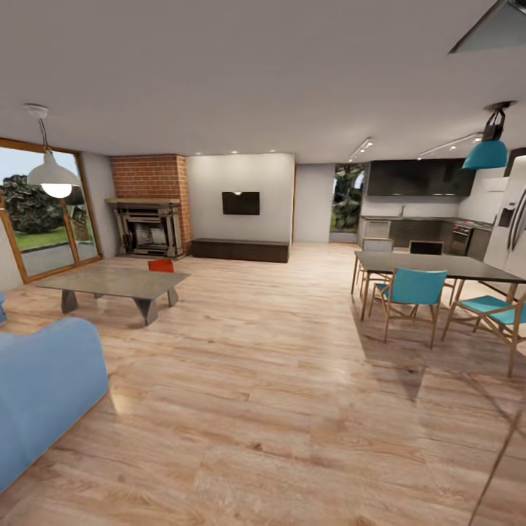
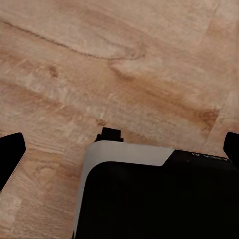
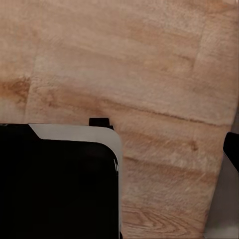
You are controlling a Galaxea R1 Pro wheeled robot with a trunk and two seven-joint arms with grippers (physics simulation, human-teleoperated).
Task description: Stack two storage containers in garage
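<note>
Ahead, the head view looks across the living room (image 1: 241,351) with its light wood-plank floor. At the far wall stand a red brick fireplace (image 1: 151,208), a black TV (image 1: 241,203) on the white wall, and a long low dark cabinet (image 1: 239,250) under it. One orange-red storage container (image 1: 161,266) shows just behind the far edge of the grey low tabletop (image 1: 113,280), partly hidden by it; whether it rests on the floor or on something I cannot tell. A blue sofa (image 1: 40,394) is near the camera on the left side, and a dark dining table (image 1: 438,267) with teal chairs (image 1: 413,292) stands on the right. In the left wrist view, dark fingertips (image 2: 10,154) of the left pincer (image 2: 122,149) show at both edges, wide apart, over wood planks and the robot's black base (image 2: 154,199). In the right wrist view only one dark fingertip (image 3: 232,149) of the right pincer is seen, so I cannot tell its state.
</note>
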